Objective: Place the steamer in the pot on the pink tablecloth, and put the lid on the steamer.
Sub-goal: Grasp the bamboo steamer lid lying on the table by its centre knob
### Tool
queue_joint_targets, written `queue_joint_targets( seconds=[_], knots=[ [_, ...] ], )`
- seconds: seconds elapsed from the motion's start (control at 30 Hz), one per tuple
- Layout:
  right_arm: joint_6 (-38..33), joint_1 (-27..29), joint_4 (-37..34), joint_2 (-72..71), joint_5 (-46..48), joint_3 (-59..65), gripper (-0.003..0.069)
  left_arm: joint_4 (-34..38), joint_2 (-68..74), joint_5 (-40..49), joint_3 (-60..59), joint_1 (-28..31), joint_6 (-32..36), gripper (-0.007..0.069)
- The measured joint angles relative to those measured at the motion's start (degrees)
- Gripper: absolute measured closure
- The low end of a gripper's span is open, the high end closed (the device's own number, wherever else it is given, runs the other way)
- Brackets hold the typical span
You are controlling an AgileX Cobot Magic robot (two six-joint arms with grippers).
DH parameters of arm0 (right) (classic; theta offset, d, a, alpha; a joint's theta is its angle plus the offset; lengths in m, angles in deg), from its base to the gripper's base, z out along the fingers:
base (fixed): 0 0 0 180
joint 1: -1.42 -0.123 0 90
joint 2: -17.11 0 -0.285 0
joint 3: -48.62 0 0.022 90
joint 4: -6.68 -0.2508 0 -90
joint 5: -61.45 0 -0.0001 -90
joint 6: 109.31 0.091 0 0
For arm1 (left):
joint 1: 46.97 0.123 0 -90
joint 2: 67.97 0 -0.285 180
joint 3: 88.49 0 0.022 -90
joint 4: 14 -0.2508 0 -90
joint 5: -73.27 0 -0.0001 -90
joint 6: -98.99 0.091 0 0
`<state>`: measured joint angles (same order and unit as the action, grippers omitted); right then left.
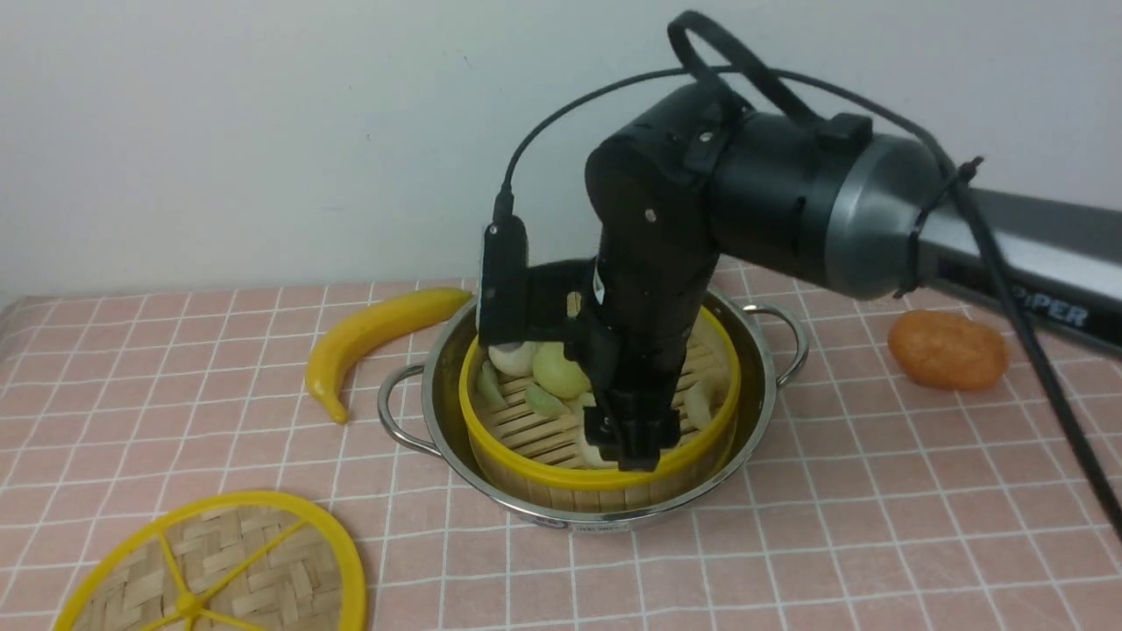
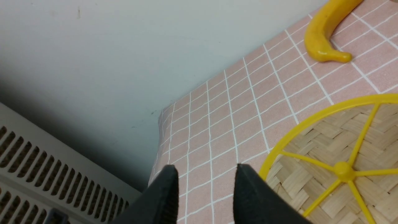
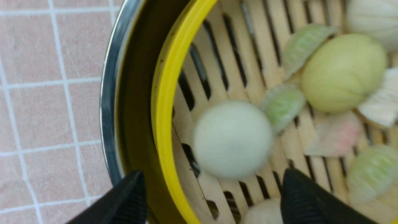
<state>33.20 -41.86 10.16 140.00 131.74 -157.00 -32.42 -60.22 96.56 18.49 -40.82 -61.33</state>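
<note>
The steamer [image 1: 605, 479] sits inside the pot [image 1: 441, 372] on the pink tablecloth [image 1: 877, 508]. It has a stiff bamboo wall, a slatted floor and a smooth yellow rim.

The right tool [image 1: 629, 449] stands astride that rim, jaws apart, gripping nothing.

The lid [image 1: 228, 570] lies left-front of the pot. It looks light, flat and woven, and is best taken by its hard rim.

The left tool [image 2: 205, 183] is beside the lid, jaws apart and empty.

You're looking at a robot test setup dressed as a kitchen corner, not a real kitchen: a pink tablecloth [image 1: 877, 526] runs up to a bare pale wall [image 1: 263, 131], a black robot arm [image 1: 789, 202] hangs over a steel pot [image 1: 436, 412], a glossy banana [image 1: 377, 329] lies loose, and a vented white panel [image 2: 46, 161] stands beside it.
</note>
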Motion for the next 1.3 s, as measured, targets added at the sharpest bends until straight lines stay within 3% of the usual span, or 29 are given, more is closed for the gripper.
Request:
queue_joint_targets(
  seconds=[0.07,0.23,0.33,0.47,0.73,0.93,1.07,1.13,1.27,1.3],
  knots=[
    [4.5,0.0,0.1,-2.3,0.1,0.0,0.0166,0.0,0.0,0.0,0.0,0.0,0.0,0.0382],
    [17.0,0.1,2.6,-12.5,0.2,0.0,0.0571,0.0,0.0,0.0,0.0,0.0,0.0,0.0382],
    [22.2,0.1,3.5,-17.6,0.2,0.0,0.0662,0.0,0.0,0.0,0.0,0.0,0.0,0.0382],
    [36.3,0.3,0.6,-25.9,0.3,-0.1,0.0673,0.0,0.0,0.0,0.0,0.0,0.0,0.0382],
    [47.6,0.3,-5.4,-31.1,-1.1,-0.1,0.0665,0.0,0.0,0.0,0.0,0.0,0.0,0.0382],
    [44.1,0.3,-5.1,-32.6,-0.6,2.0,0.0659,0.0,0.0,0.0,0.0,0.0,0.0,0.0382],
    [40.4,0.8,-2.6,-37.3,-0.9,10.9,0.0652,0.0,0.0,0.0,0.0,0.0,0.0,0.0382],
    [40.4,1.9,-2.2,-41.6,-2.8,19.0,0.0650,0.0,0.0,0.0,0.0,0.0,0.0,0.0382],
    [42.7,9.0,-2.2,-58.7,-17.8,45.0,0.0643,0.0,0.0,0.0,0.0,0.0,0.0,0.0382],
    [43.1,9.4,-2.2,-59.5,-19.4,46.0,0.0643,0.0,0.0,0.0,0.0,0.0,0.0,0.0382]
  ],
)
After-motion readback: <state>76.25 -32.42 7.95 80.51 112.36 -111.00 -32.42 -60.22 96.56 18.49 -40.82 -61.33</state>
